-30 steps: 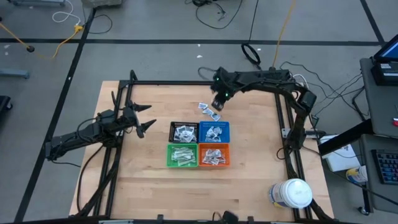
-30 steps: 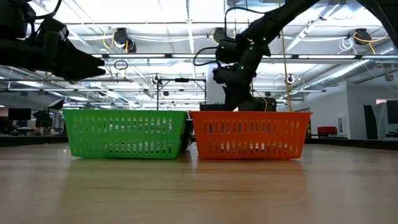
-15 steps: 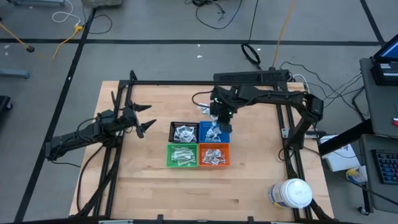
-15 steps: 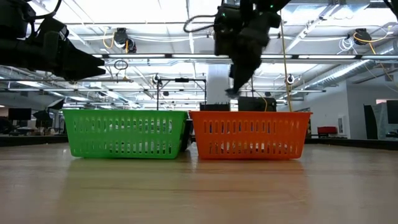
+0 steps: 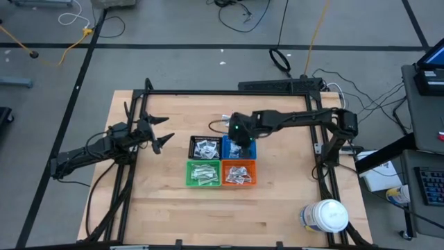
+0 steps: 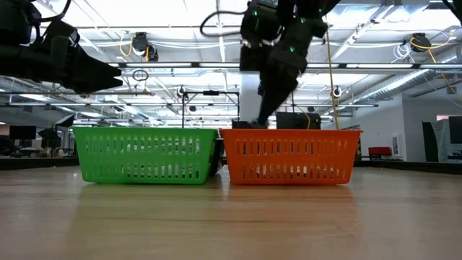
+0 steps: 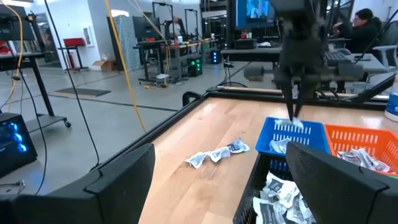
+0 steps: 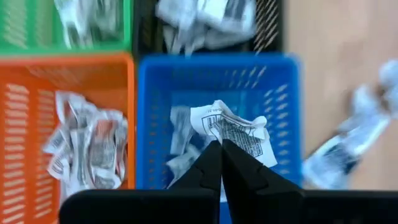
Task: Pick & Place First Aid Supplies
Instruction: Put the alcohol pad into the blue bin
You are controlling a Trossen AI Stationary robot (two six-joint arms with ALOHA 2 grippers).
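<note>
My right gripper (image 5: 238,133) (image 8: 220,148) hangs fingers down over the blue bin (image 5: 250,142) (image 8: 155,81), shut on a crumpled white packet with dark print (image 8: 236,127). More white packets lie in the blue bin, the black bin (image 5: 205,147), the green bin (image 5: 203,173) and the orange bin (image 5: 238,174). A few loose packets (image 5: 225,119) (image 7: 217,153) lie flat on the table past the bins' far side. My left gripper (image 5: 166,132) (image 7: 224,199) waits open above the table, left of the bins. My right gripper pinches the printed packet by its lower edge (image 8: 225,139) between the two fingertips, coming from above and pointing down. The packet hangs at the tips just inside the blue bin; whether it rests on the packets below cannot be told.
The four bins stand together in a square at mid-table. A large white jar (image 5: 325,215) stands at the table's near right corner. Bare wood lies near the bins' front and on both sides. A black frame (image 5: 208,93) borders the table.
My right gripper rose from the loose packets beyond the bins, carried a packet toward the near edge and a little left, then came down over the blue bin. The packet went from the table to the bin's mouth. The left arm kept still.
</note>
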